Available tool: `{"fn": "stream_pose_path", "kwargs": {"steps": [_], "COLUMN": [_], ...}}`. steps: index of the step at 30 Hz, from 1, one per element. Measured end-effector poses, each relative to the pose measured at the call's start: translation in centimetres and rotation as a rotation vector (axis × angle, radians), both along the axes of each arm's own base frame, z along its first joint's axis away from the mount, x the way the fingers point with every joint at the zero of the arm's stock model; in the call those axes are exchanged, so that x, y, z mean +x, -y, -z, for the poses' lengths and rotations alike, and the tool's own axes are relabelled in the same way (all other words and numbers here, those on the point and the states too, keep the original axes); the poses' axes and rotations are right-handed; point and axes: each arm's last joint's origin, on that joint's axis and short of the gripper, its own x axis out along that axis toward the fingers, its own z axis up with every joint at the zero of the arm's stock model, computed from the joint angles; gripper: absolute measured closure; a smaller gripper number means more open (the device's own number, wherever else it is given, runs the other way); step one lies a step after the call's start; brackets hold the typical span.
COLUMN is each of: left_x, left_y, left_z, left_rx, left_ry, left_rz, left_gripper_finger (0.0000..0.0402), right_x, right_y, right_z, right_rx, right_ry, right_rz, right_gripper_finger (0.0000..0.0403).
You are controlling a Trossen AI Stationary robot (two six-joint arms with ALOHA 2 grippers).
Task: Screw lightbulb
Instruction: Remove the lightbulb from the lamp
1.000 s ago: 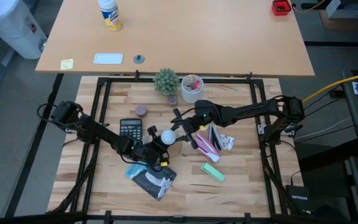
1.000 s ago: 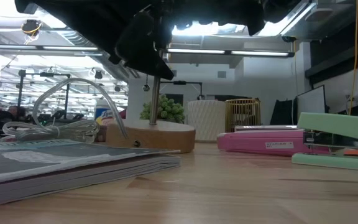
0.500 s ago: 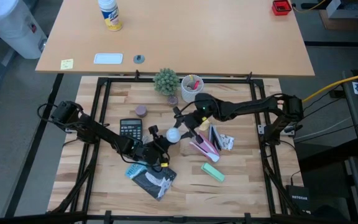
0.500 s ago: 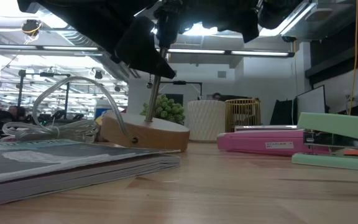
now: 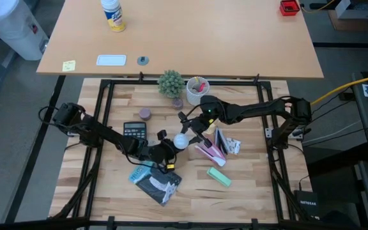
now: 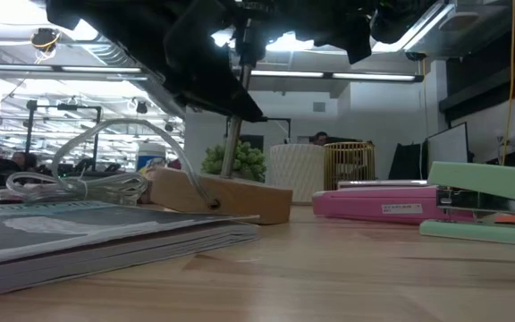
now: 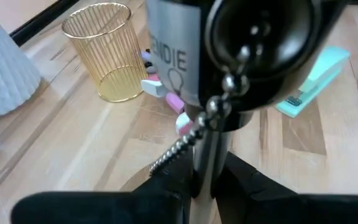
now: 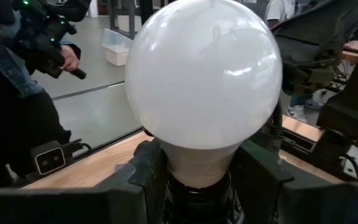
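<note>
The lightbulb [image 5: 180, 141] sat near the middle of the tabletop [image 5: 248, 191], raised off it, pinched at its neck by the right gripper [image 5: 185, 136]; in the right wrist view its white globe [image 8: 204, 74] stood between the two fingers [image 8: 143, 171], with the neck already down in a dark socket. The left gripper [image 5: 161, 152] was clamped on the lamp's thin metal stem [image 7: 207, 158], just under the black socket [image 7: 253, 56] with its bead chain [image 7: 185, 143]. In the low view the lamp's wooden base [image 6: 217, 195] was tilted, one edge lifted off the tabletop, beside a magazine [image 6: 105, 237]. The main risk looked to be misalignment: with the lamp tipped and held only by a slim stem, the bulb's thread could cross-thread or jam if the right gripper turned while the two axes were not in line. The stem could also spin or slip in the left gripper's hold, so the turning would rotate the lamp instead of seating the bulb. A smooth glass neck gave little purchase, so the right fingers could slide round it without turning it, or squeeze too hard. If either hold let go, the base would drop and could knock the pink stapler [image 5: 211, 148] or the calculator [image 5: 133, 131] just beside it. The cable looped near the base might snag as well.
</note>
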Motion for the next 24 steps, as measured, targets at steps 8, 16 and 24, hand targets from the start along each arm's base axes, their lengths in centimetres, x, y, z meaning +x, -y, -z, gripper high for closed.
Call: {"fn": "stream_pose_path", "kwargs": {"steps": [8, 16, 24], "left_x": [0.2, -1.1, -2.2], "left_y": [-0.6, -0.4, -1.0], "left_z": [-0.1, -1.5, -1.9], "left_rx": [0.077, 0.157, 0.089], "left_ry": [-0.015, -0.001, -0.022], "left_rz": [0.018, -0.057, -0.199], "left_gripper_finger": [0.0357, 0.0357, 0.0357], "right_x": [-0.1, 0.2, 0.5], "right_y": [0.0, 0.2, 0.5], "right_z": [0.0, -0.2, -0.7], "right_rx": [0.000, -0.028, 0.002], "right_ry": [-0.001, 0.012, 0.037], "right_rz": [-0.014, 0.143, 0.243], "right_gripper_finger": [0.0249, 0.0249, 0.0249]}}
